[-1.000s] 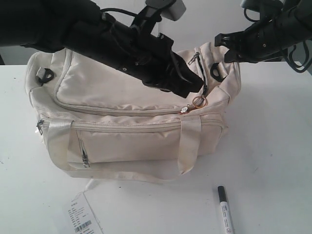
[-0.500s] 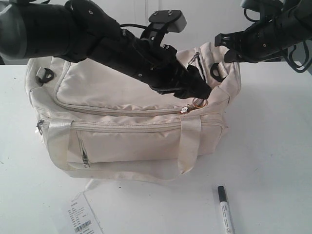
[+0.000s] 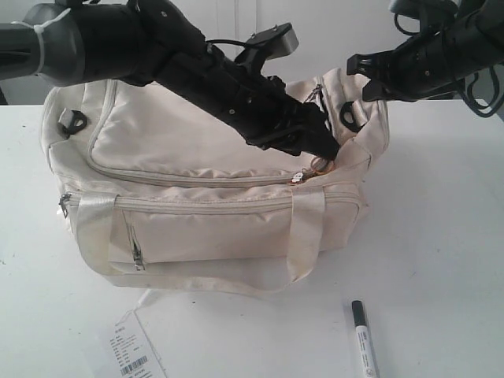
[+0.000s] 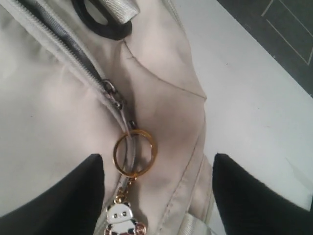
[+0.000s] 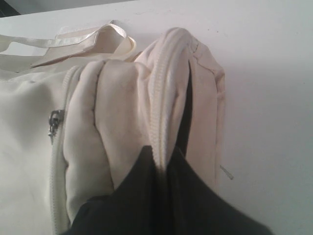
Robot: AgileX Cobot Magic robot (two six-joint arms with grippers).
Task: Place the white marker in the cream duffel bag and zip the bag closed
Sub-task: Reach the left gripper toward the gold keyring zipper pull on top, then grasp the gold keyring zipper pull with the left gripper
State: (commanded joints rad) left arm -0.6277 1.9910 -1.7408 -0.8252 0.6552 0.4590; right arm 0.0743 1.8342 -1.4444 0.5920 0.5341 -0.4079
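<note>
Between the fingers of the left gripper [image 4: 156, 169], a gold ring [image 4: 115, 155] is hanging off the zip slider of the cream duffel bag [image 3: 197, 134], with a panda charm [image 4: 120, 215] dangling on the palm side. The jaws are standing wide, one finger on each side of the ring, and neither appears to be touching it. The ring is sitting roughly centred in the gap, so a straight close should catch it. Just past the fingertips the zip [image 4: 63, 46] is running on toward a black end clip [image 4: 102, 22]; its teeth look parted as far as can be seen, so the bag is probably open already. Farther along the same end of the bag, the right gripper [image 5: 162, 159] is pinching a raised fold of cream fabric, its jaws narrow and holding the cloth up. Farthest off, well apart from both hands, the white marker [image 3: 364, 340] is lying on the table [image 3: 441, 236], down past the bag's front face on the right arm's side. Its long axis is pointing toward the bag, black cap end nearer it. Neither gripper is clearly the closer one; the left is the only free hand.
</note>
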